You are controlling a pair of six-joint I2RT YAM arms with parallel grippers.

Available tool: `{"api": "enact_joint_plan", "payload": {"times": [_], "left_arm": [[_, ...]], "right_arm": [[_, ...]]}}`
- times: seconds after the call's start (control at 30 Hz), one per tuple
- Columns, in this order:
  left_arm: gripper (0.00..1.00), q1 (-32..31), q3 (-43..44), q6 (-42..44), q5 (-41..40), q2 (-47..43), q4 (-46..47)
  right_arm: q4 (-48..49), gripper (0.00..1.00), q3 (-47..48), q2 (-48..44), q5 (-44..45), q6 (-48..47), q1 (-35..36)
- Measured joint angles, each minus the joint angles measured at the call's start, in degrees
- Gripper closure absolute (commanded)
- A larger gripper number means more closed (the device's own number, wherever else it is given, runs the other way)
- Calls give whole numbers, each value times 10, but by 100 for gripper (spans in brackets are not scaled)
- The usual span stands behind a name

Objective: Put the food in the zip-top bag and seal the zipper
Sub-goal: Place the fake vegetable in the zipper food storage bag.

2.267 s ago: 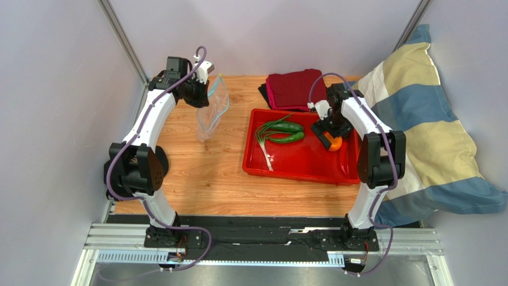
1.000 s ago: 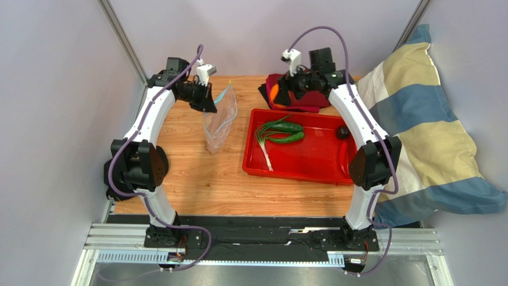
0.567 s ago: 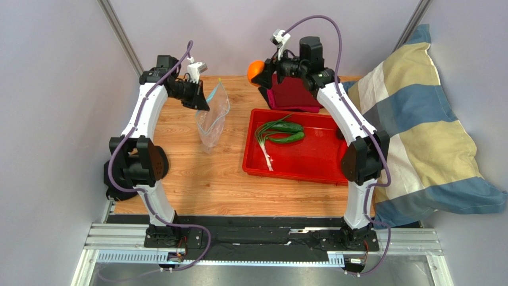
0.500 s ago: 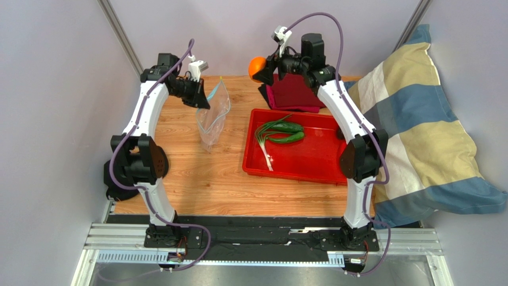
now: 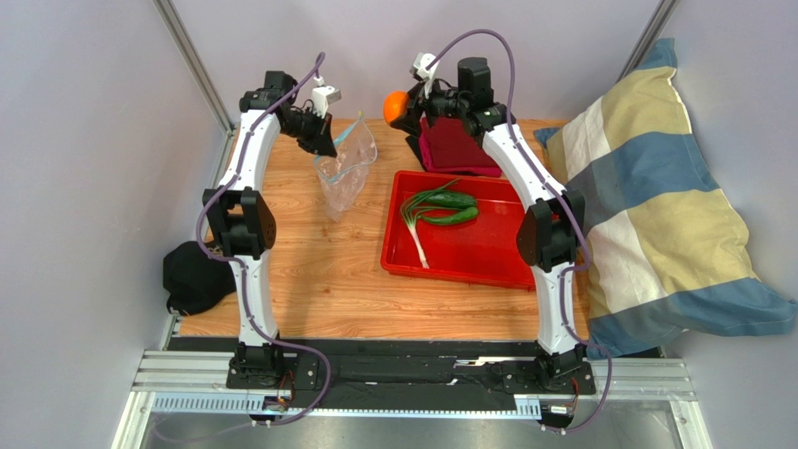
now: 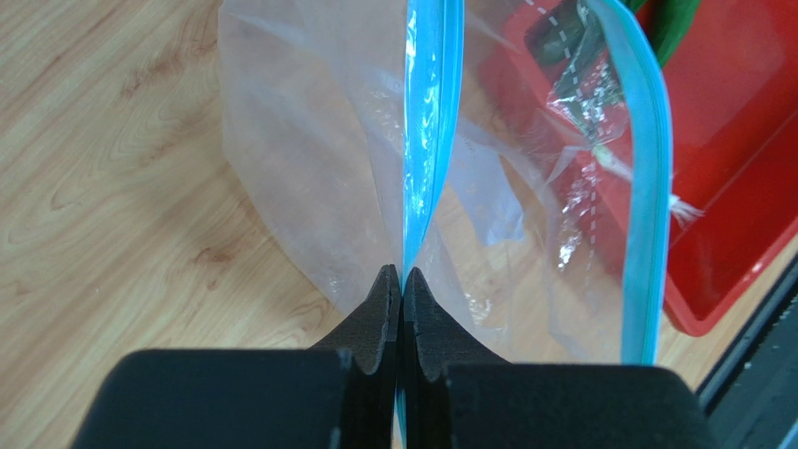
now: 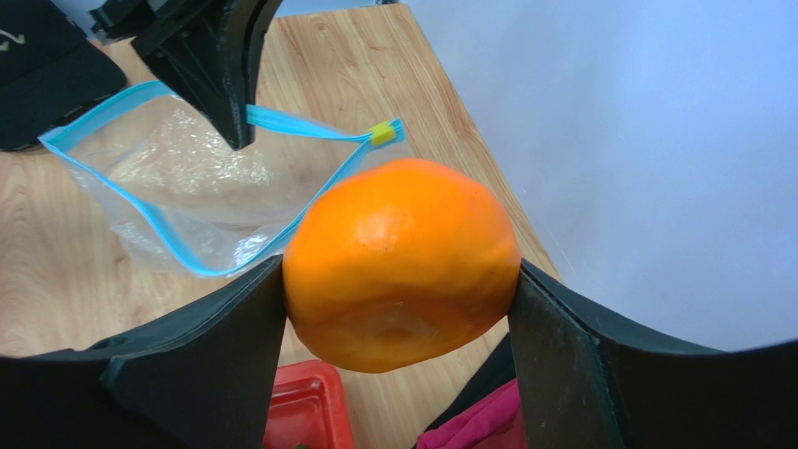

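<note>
My left gripper [image 5: 325, 142] is shut on one lip of the zipper [image 6: 426, 112] and holds the clear zip-top bag [image 5: 347, 176] up off the wood. The bag's mouth gapes, with the other blue lip [image 6: 646, 187] hanging apart. In the air just right of the mouth is the orange fruit [image 5: 398, 105], on which my right gripper [image 7: 403, 290] is shut. The bag [image 7: 178, 178] shows below and left of the fruit [image 7: 403, 262]. Two long green vegetables [image 5: 450, 208] and a green onion [image 5: 417, 236] lie in the red tray [image 5: 468, 271].
A folded dark red cloth [image 5: 461, 142] lies behind the tray, under my right arm. A striped pillow [image 5: 656, 215] fills the right side. A black cap [image 5: 192, 276] sits at the table's left edge. Grey walls close in at the back and left.
My right gripper lifted the orange fruit out of the tray and carried it up and left, close to the bag's mouth. My left gripper shifted the bag slightly right, and its mouth has spread.
</note>
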Motion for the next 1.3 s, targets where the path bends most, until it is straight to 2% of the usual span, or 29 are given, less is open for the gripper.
{"api": "enact_joint_plan", "payload": {"times": [0.23, 0.57, 0.97, 1.07, 1.17, 1.2, 1.3], "left_arm": [[100, -19, 6, 25, -17, 19, 26], [100, -20, 4, 7, -3, 21, 65], [100, -21, -9, -19, 4, 21, 86], [100, -20, -12, -19, 15, 21, 87], [100, -17, -15, -18, 38, 21, 88], [100, -15, -15, -18, 50, 21, 88], [100, -9, -16, -14, 75, 21, 90]], "right_arm": [[43, 69, 60, 87, 10, 16, 9], [85, 68, 5, 86, -7, 56, 38], [90, 68, 0, 85, -17, 59, 78], [90, 60, 0, 85, -17, 60, 84], [89, 39, 0, 85, -16, 57, 87], [87, 21, 1, 85, -15, 56, 87], [70, 2, 18, 91, -13, 51, 87]]}}
